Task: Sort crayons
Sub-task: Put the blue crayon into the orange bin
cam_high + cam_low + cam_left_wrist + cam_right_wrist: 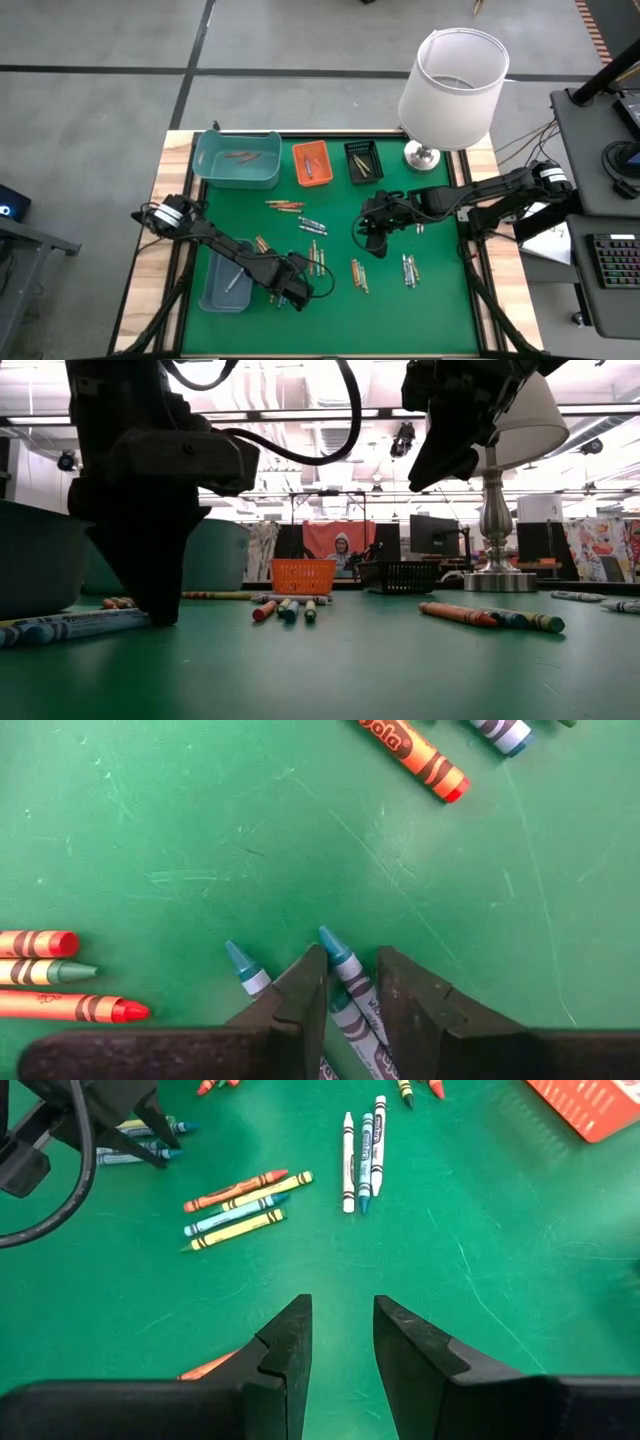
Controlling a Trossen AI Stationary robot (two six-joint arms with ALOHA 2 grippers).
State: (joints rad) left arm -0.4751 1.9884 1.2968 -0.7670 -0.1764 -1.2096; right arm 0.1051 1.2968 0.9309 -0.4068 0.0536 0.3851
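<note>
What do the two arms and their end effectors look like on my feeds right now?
Both arms are dark, jointed and slim, with black cables looping along them. The left end effector has two blocky matte-black fingers with angled tips. The right end effector looks the same: wedge-shaped black fingers on a flat black bar. White markings show near the arms' bases.

overhead, table-level and wrist views share the green mat (330,290).

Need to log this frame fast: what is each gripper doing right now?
Left gripper: down on the green mat, fingers either side of a blue crayon; firm grip cannot be told.
Right gripper: open, empty, above the mat.
</note>
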